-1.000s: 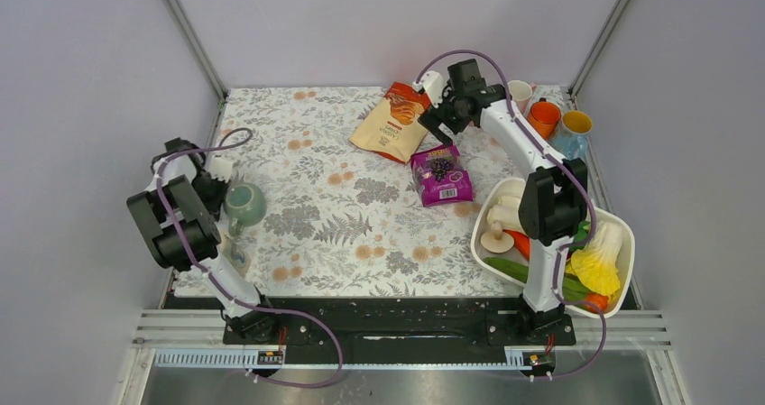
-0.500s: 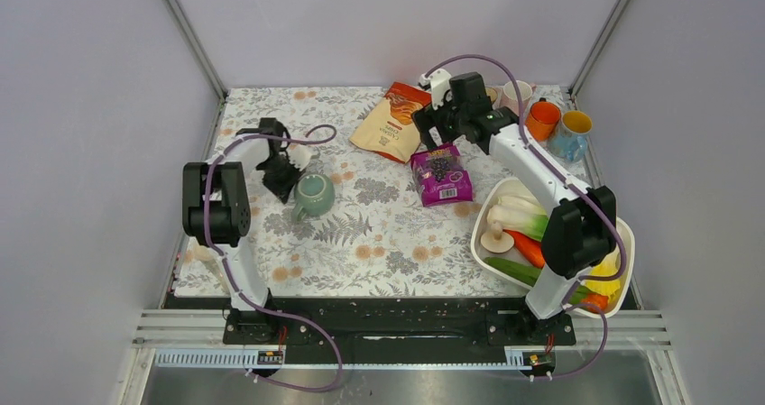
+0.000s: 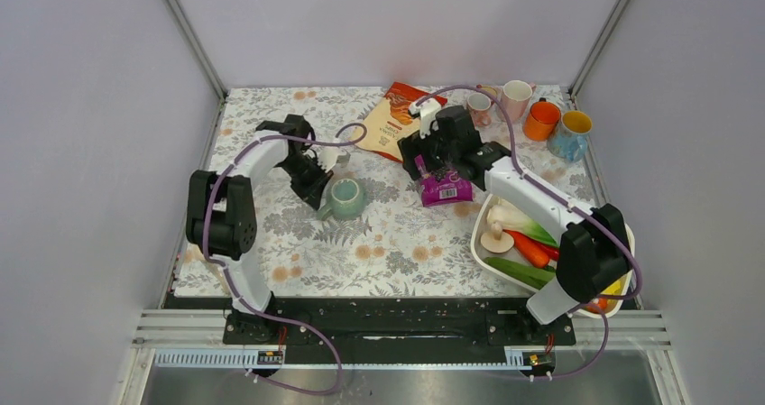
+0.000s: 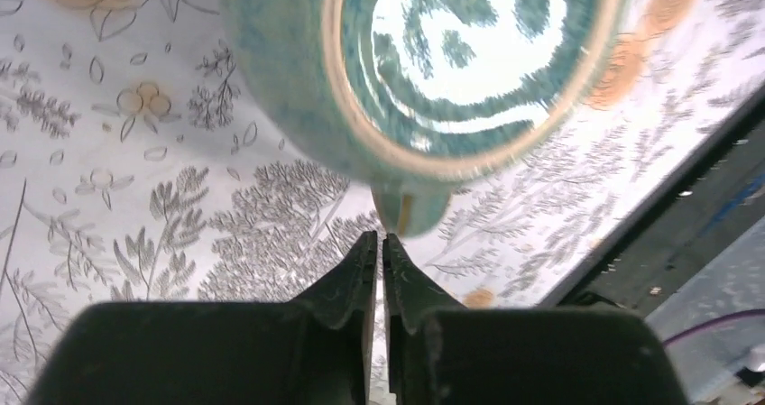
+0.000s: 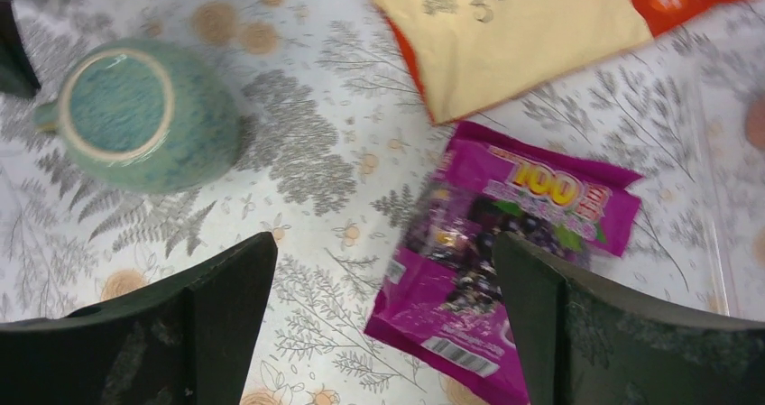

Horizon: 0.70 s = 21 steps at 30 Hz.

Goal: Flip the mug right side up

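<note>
Left wrist: left gripper [image 4: 380,238] clenched beside the inverted mug [image 4: 451,62]; right gripper [image 5: 381,252] spread wide.

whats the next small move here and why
Probably carry the open right fingers left over the mug: it stands base up on the table, and the shut left fingers merely sit at its handle.

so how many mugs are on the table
6: green mug mid-table, five in the far right corner: pink mug, white mug, orange mug, blue mug, one partly hidden mug. Others may be hidden.
</note>
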### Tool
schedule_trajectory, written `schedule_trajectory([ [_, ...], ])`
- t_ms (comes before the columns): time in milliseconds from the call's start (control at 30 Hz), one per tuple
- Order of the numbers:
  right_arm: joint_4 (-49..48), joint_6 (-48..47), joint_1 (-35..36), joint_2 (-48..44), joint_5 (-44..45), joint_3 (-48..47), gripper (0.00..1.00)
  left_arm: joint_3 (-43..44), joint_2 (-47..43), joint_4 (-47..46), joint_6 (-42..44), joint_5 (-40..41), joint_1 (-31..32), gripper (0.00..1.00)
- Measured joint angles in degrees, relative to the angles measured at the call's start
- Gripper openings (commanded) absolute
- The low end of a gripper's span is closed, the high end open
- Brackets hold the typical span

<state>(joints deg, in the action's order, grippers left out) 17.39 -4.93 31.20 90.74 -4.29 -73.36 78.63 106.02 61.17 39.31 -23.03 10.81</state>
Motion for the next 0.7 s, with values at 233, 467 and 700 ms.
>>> schedule_trajectory([
  [233, -4.42, -19.39, 10.14, -1.66, -13.75, 5.38, 0.99, 3.41, -6.16, 1.14, -4.9, -5.75, -11.43, 0.59],
  [467, 4.17, -39.01, 16.68, 13.44, -24.26, -15.78, 0.99, -0.37, -13.84, -9.09, -13.9, -7.17, -27.34, 0.74],
  [700, 22.47, -53.02, 21.4, 35.95, -23.63, -46.25, 0.99, -5.35, -19.93, -12.09, -15.26, -7.23, -27.58, 0.74],
])
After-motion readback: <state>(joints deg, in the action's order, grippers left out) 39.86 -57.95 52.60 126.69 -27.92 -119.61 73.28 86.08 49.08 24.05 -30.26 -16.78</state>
